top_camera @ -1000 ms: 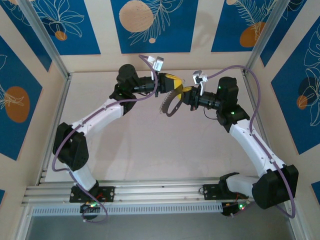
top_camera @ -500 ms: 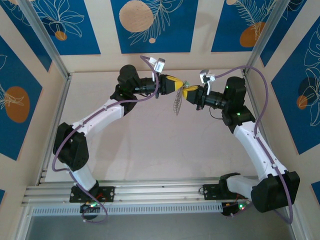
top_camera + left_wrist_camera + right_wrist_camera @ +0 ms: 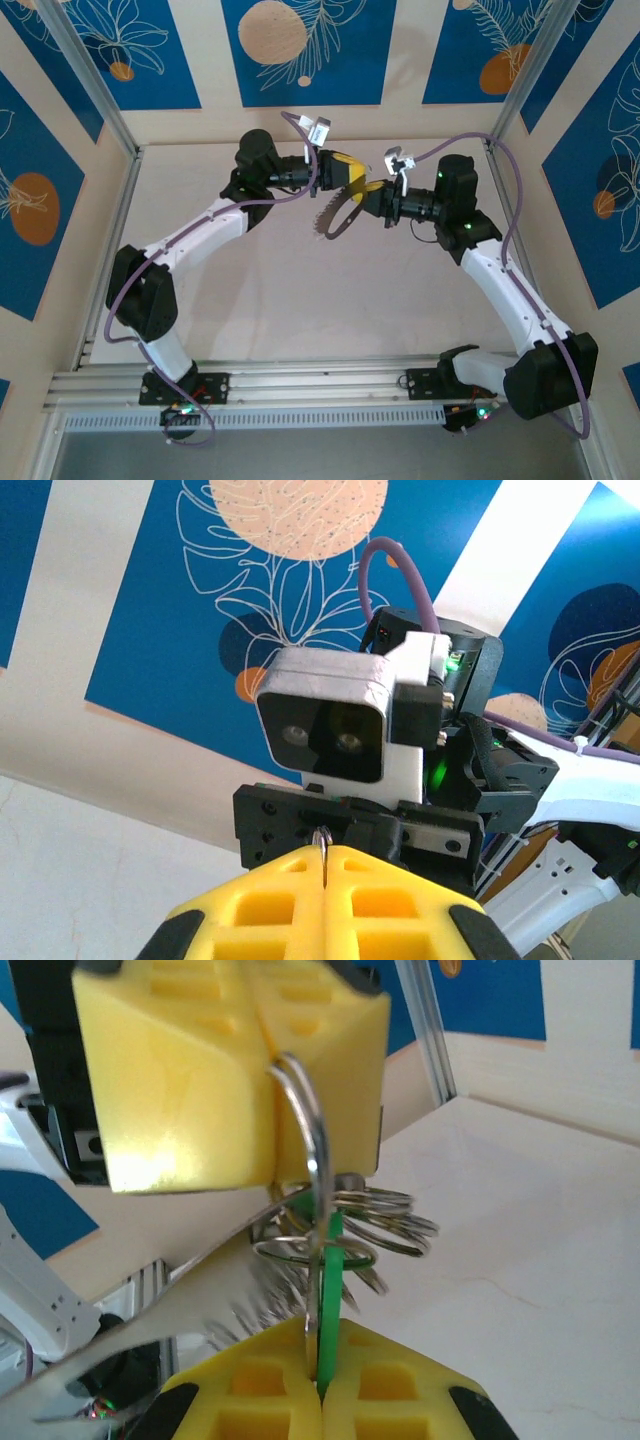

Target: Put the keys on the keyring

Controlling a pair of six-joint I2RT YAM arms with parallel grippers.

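We find the left gripper [image 3: 268,1110] pinching a wire loop of the keyring [image 3: 331,213], and the right gripper [image 3: 318,1385] pinching the green-headed key [image 3: 328,1260] just below those fingers. The keyring hangs beneath both fingertips; small split rings [image 3: 388,1222] crowd the key's blade.

no legible text, brand, number or sign on any surface, blue wall panels [image 3: 300,50] bear leaf-and-circle drawings, no lettering

A pale cream table [image 3: 300,300] carries an aluminium rail [image 3: 320,383] along its near edge.
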